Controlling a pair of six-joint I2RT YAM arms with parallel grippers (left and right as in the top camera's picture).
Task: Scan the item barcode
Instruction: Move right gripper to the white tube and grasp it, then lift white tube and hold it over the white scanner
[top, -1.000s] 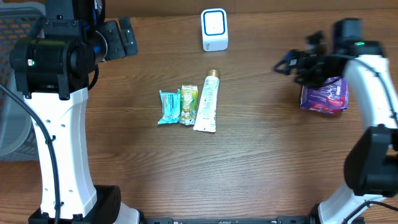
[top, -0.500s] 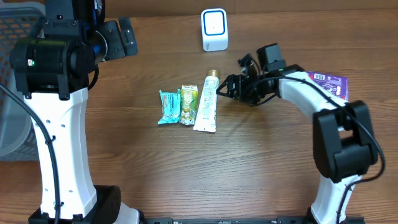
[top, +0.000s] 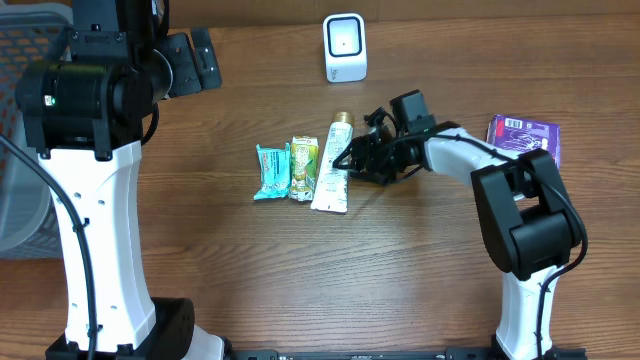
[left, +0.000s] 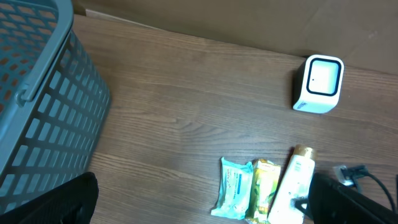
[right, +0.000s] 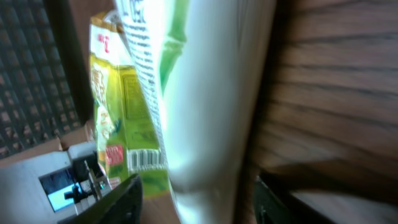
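Your scan is barely begun. The white tube (top: 329, 186) lies flat on the tabletop (top: 430, 260) beside the green sachet (top: 304, 168), well short of the scanner (top: 345, 47) at the far edge. Your right gripper (top: 350, 160) is down at the tube with its fingers apart on either side of it; no firm clamp shows yet. Your left gripper (top: 195, 62) hangs wide apart and empty. By my reckoning, you have gripping, lifting and presenting the barcode left to do.

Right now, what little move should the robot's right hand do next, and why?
Probably close the right gripper on the white tube: its fingers sit on either side of the tube, not yet pinching it, and it needs lifting to be scanned.
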